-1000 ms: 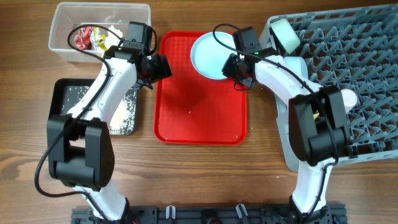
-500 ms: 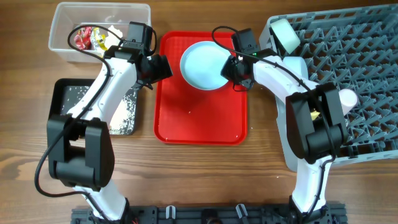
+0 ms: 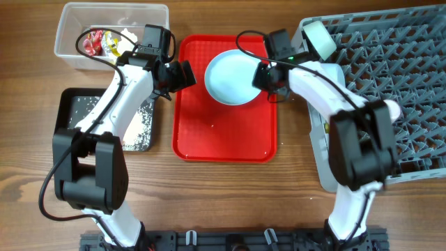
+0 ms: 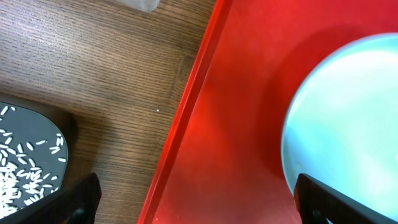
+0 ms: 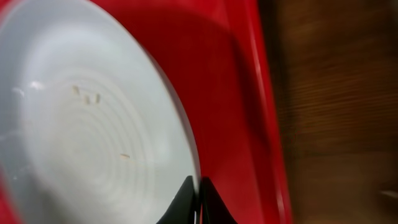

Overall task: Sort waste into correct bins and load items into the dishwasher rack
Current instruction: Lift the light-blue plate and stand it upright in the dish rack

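One light blue plate (image 3: 233, 75), rim pinched in right jaws; left jaws spread.

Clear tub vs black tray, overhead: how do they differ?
The clear tub is see-through; the black tray is opaque. The tub holds red and yellow wrappers and white tissue; the tray holds loose rice. The tub sits farther back; the tray sits nearer the robot. Both are rectangular, similar in size, left of the red tray.

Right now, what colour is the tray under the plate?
Red: the tray under the plate, clearest in the overhead view.
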Controlling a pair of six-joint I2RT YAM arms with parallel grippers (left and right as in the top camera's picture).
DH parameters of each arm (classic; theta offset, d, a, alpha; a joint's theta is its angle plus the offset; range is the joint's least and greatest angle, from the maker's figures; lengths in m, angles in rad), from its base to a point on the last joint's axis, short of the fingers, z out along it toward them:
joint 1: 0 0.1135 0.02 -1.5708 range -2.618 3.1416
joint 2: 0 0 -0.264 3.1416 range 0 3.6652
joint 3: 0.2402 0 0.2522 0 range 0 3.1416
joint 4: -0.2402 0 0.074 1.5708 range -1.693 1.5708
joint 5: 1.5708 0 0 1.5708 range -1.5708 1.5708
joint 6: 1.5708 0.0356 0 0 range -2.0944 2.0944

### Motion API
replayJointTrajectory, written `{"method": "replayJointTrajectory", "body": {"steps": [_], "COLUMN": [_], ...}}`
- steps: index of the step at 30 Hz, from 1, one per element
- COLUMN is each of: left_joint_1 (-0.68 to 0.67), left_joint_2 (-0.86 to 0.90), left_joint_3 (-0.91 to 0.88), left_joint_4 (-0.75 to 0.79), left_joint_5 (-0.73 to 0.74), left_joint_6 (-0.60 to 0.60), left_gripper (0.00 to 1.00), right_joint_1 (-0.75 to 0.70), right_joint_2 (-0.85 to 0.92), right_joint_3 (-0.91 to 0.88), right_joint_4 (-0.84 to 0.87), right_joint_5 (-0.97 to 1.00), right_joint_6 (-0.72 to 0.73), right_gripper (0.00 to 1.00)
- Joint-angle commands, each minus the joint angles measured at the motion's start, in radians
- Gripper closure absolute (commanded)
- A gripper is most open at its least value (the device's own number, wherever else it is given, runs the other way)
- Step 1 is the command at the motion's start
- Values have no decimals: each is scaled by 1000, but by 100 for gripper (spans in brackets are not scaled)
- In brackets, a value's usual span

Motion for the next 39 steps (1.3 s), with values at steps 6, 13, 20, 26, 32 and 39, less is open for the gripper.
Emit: {"method": "replayJointTrajectory", "body": {"steps": [6,13,20,26,32,39], "left_joint_1": [0,0,0,0,0,0], "left_joint_2": [-3,-3,-3,-3,-3,-3], "left_joint_3": [0,0,0,0,0,0], "left_joint_4": [0,0,0,0,0,0], "left_joint_5": [-10,-10,-10,-10,-10,-10], "left_joint_6": [-2,-3,-2,-3,-3,-3], "left_gripper": [0,0,0,0,0,0], "right_joint_1": [-5,-5,-17,-104,-251,-363], "right_joint_2": [-386,-535,-588,-587,-579,-481], "right_joint_3": [5,5,5,5,5,5], "right_joint_4": [-85,-90,-70,0,142,277], "right_joint_5": [296,620,923,980,939,719], "right_joint_6": [-196,-249,-349,-465,-624,-890], "right_gripper": [96,96,95,96,96,96]}}
